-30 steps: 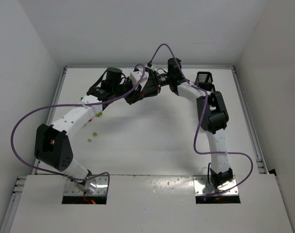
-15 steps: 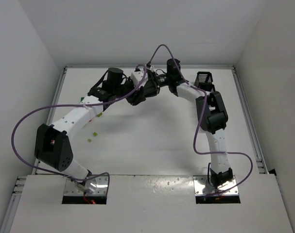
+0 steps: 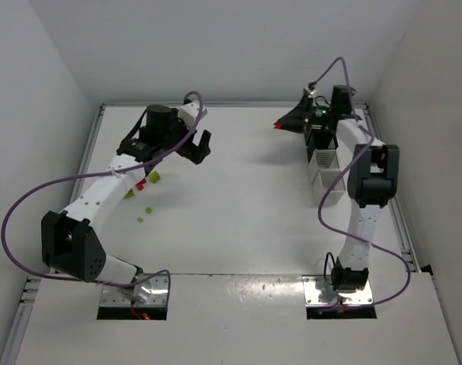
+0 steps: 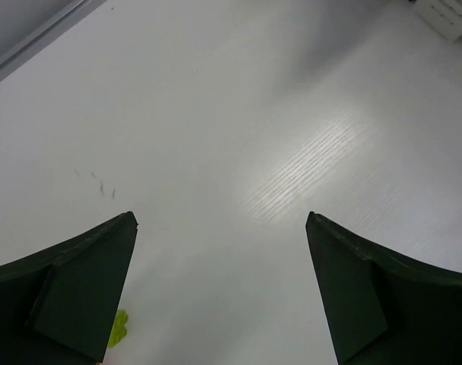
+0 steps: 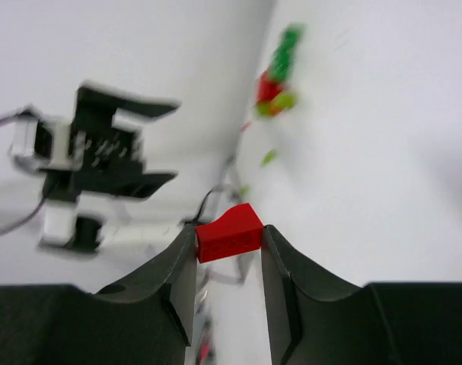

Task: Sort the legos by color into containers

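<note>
My right gripper (image 5: pixel 229 230) is shut on a small red lego (image 5: pixel 229 233), pinched between both fingertips. In the top view this gripper (image 3: pixel 280 124) hangs at the back right, just left of the row of containers: a black one (image 3: pixel 320 142) and two white ones (image 3: pixel 327 162) (image 3: pixel 332 192). My left gripper (image 3: pixel 200 144) is open and empty above the back left of the table (image 3: pixel 238 205); its wrist view (image 4: pixel 221 218) shows bare table and one lime lego (image 4: pixel 119 328) by the left finger. Loose legos lie by the left arm: red (image 3: pixel 141 183), lime (image 3: pixel 154 176) and green (image 3: pixel 129 193).
Two more lime bricks (image 3: pixel 148 211) (image 3: pixel 140 220) lie nearer the front left. Purple cables loop from both arms. A raised rim (image 3: pixel 90 152) borders the table, with white walls close behind. A corner of a white slatted bin (image 4: pixel 447 11) shows in the left wrist view.
The two grippers were close together at the back middle and have parted. The left one opened and swung left. The right one swung right to the containers with the red lego.
</note>
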You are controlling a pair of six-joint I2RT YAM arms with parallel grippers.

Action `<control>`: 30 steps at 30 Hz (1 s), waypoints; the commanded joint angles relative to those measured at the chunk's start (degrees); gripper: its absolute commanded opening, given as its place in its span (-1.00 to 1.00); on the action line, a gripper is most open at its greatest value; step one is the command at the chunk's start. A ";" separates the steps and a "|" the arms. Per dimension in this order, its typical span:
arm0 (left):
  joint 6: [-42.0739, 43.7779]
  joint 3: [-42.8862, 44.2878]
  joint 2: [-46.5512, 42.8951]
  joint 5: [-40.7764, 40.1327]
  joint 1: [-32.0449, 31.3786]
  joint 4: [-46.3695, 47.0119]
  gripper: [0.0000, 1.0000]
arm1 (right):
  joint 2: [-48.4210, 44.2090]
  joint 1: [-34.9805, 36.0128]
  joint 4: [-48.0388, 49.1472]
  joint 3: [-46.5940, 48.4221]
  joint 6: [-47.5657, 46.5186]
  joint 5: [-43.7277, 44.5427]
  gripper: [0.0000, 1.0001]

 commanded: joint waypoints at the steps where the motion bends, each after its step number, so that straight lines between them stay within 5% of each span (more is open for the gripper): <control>1: -3.22 1.93 -0.42 -4.51 1.29 -2.37 0.99 | -6.44 -3.63 -37.45 9.23 -35.20 15.73 -1.00; 4: -2.61 3.50 0.72 -7.40 1.29 -4.73 0.99 | -9.34 -4.16 -48.51 15.15 -48.71 38.92 -1.00; 10: -4.01 9.30 5.29 -17.51 2.34 -9.57 0.99 | -14.17 -6.80 -51.67 12.43 -57.93 58.73 -1.00; 28: -4.19 13.72 9.87 -25.42 10.16 -15.64 0.99 | -8.20 -6.19 -51.77 11.46 -65.07 72.90 -1.00; 30: -3.67 11.34 8.12 -26.03 11.04 -15.64 0.99 | -7.51 -5.57 -51.77 11.46 -65.07 73.44 -0.80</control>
